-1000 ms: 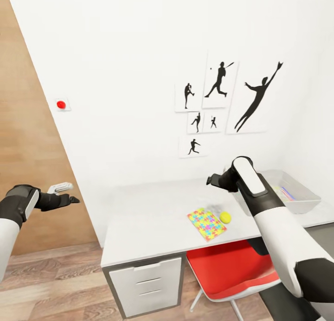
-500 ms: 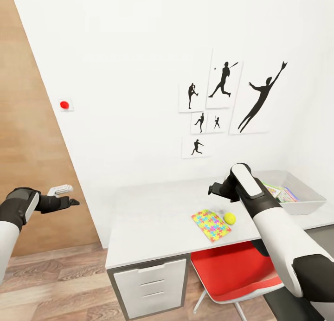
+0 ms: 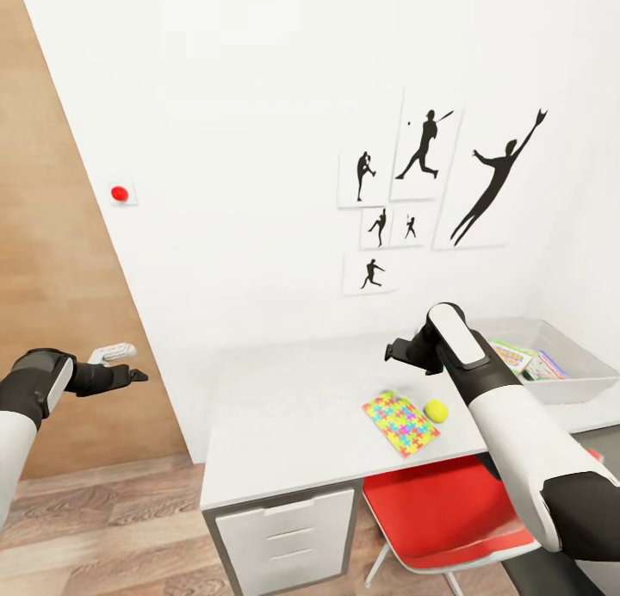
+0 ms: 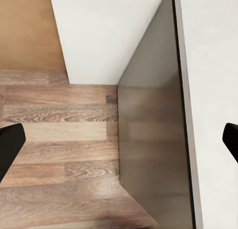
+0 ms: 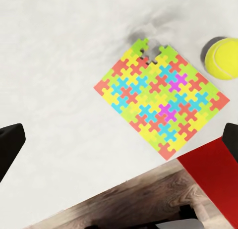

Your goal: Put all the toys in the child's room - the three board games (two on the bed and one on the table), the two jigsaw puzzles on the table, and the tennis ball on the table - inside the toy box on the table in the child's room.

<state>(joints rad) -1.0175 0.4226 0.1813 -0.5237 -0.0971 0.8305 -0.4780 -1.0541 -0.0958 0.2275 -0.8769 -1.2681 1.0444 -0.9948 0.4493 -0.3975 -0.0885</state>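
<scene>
Both arms outstretched, left claw and right claw open.

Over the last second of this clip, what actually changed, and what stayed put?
Mostly the camera: the whole head view slid, bringing more of the long grey toy box and the printed boxes inside it into sight. The multicoloured jigsaw puzzle board and the small yellow-green tennis ball kept their places on the white-topped table. The right gripper hangs open above them, holding nothing; the left gripper is open too.

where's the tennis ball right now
In the head view the tennis ball sits on the table near its front edge, just right of the jigsaw puzzle and left of the toy box, above the red chair.
</scene>
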